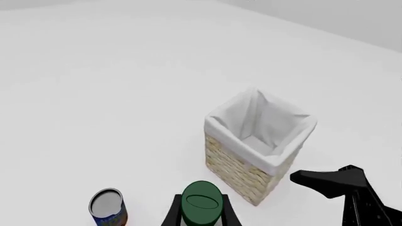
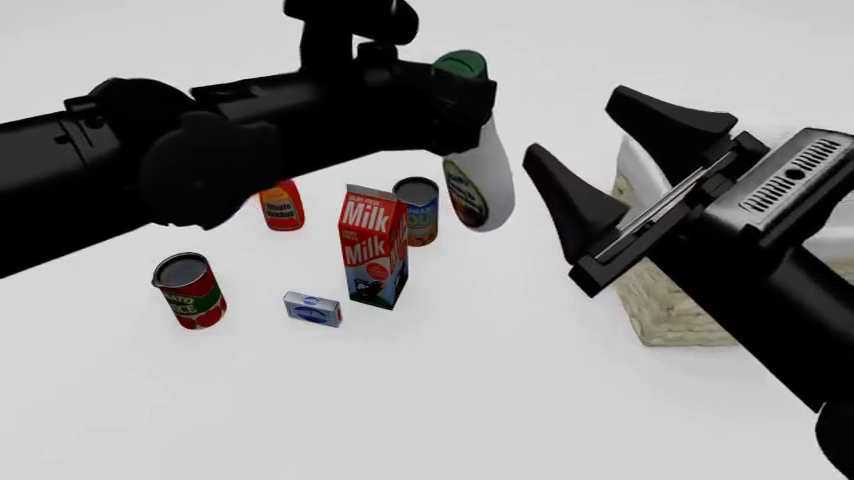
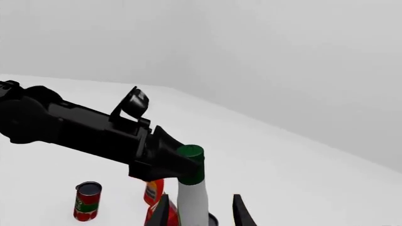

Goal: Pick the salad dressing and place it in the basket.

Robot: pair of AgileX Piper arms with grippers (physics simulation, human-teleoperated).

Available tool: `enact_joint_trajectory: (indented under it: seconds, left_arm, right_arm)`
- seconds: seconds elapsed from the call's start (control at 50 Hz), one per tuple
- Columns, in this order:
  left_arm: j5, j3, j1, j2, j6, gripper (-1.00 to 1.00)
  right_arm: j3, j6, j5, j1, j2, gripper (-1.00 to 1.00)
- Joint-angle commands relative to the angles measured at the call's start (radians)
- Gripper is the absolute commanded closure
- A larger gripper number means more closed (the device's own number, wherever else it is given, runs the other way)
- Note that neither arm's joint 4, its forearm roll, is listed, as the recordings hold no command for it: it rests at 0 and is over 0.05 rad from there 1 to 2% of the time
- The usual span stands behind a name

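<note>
Left gripper [image 2: 470, 100] clamped on the neck just under the dark green cap of the white teardrop-shaped salad dressing bottle [image 2: 483, 180], carried upright clear above the white table [image 2: 441, 400], left of the pale woven wicker basket with white cloth lining [image 2: 674, 315]. Probably rigid plastic, smooth and a touch slippery, heavier low in the bulb, so apt to swing; narrow neck under the cap looks the surest hold. Right gripper [image 2: 607, 160] spread wide and empty, hanging near the basket's left side. On the table below and left: tall red-and-white milk carton [image 2: 372, 245], blue-labelled tin [image 2: 418, 210], red bottle [image 2: 279, 205], red tin [image 2: 188, 290], small blue box [image 2: 312, 308]
</note>
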Motion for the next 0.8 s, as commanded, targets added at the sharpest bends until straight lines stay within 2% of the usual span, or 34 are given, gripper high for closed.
enact_joint_trajectory:
  seconds: [0.02,0.24,0.62,0.66,0.8]
  left_arm:
    - [0.008,-0.009,-0.006,-0.024,0.011,1.00]
    - [0.012,-0.004,-0.028,-0.048,0.008,1.00]
    - [-0.004,0.014,-0.032,-0.069,0.018,1.00]
    - [0.015,-0.001,-0.041,-0.060,-0.003,1.00]
    - [0.015,0.001,-0.046,-0.065,0.001,1.00]
  right_arm:
    - [0.020,0.013,-0.061,0.002,0.045,-1.00]
    - [0.015,0.010,-0.117,-0.008,0.125,-1.00]
    - [-0.044,-0.018,-0.132,-0.009,0.201,-1.00]
    - [-0.050,-0.026,-0.133,-0.010,0.217,-1.00]
    - [-0.061,-0.028,-0.147,-0.014,0.241,-1.00]
